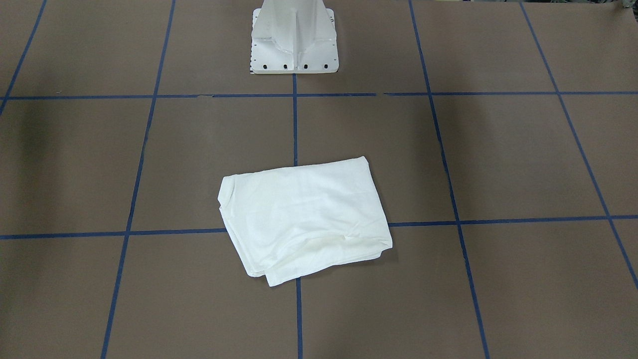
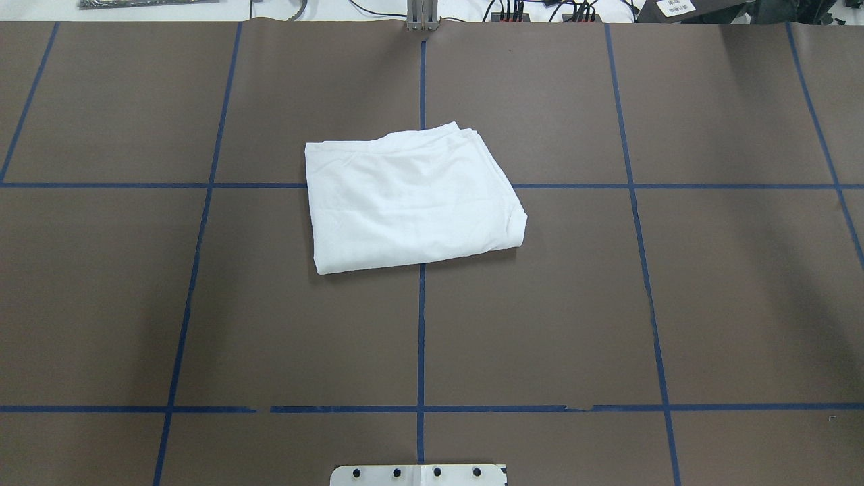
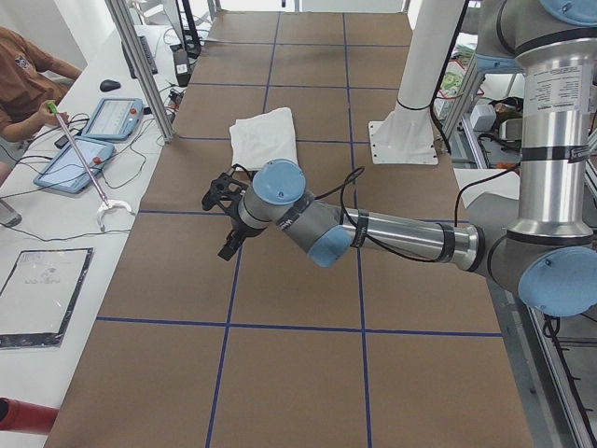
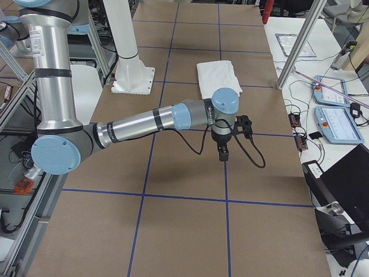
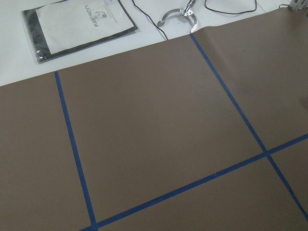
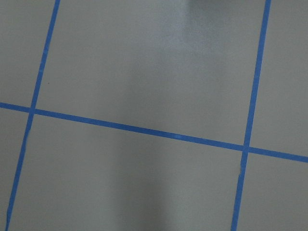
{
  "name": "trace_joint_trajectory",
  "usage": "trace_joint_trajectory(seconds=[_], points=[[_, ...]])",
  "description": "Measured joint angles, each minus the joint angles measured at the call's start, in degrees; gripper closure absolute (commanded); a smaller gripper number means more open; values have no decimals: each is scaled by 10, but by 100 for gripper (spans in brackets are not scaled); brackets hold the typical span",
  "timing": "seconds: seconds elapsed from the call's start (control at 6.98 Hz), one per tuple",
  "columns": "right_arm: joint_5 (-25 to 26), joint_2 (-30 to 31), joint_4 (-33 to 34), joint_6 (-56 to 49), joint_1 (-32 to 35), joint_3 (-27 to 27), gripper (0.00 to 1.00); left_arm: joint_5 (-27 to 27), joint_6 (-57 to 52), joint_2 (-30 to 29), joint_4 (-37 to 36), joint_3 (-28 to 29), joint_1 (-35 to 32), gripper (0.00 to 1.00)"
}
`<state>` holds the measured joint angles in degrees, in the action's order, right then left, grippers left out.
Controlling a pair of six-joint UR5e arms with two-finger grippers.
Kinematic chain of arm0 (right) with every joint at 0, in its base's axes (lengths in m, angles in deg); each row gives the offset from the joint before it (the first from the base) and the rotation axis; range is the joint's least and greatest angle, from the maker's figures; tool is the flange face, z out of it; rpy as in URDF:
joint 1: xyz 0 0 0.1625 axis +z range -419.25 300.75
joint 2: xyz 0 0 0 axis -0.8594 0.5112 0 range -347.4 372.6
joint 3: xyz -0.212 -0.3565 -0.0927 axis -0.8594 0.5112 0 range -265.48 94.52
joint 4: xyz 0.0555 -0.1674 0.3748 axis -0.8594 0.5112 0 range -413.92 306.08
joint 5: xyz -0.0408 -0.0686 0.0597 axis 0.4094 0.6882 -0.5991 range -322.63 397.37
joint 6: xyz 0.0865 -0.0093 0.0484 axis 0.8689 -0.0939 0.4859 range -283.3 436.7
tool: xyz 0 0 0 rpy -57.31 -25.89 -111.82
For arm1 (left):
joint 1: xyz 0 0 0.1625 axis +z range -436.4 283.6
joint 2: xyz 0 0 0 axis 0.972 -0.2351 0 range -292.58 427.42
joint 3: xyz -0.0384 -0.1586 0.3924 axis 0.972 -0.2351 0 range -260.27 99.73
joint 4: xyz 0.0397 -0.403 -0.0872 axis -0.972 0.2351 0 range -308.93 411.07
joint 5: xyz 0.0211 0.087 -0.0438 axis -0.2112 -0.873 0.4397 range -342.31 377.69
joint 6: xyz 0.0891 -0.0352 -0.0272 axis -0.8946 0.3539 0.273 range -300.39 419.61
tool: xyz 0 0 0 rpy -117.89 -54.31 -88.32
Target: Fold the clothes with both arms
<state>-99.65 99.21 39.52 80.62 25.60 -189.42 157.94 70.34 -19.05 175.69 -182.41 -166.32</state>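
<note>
Noted white shirt (image 2: 412,199) lying folded mid-worktop (image 2: 202,304), well apart from left hand (image 3: 222,201) and right hand (image 4: 223,153), opening of either impossible to tell; judged soft, light, liable to unfold, best pinched at stacked corner edges.

L end effector (image 3: 228,245): side view only, jaw state unclear | R end effector (image 4: 223,153): same | pedestal (image 1: 295,37): cut by top edge
</note>
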Motion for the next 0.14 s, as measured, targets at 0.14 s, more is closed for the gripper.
trace_joint_trajectory(seconds=[0.14], points=[[0,1,-6,1,-1,2,0,0,0,0,2,0,2,0]])
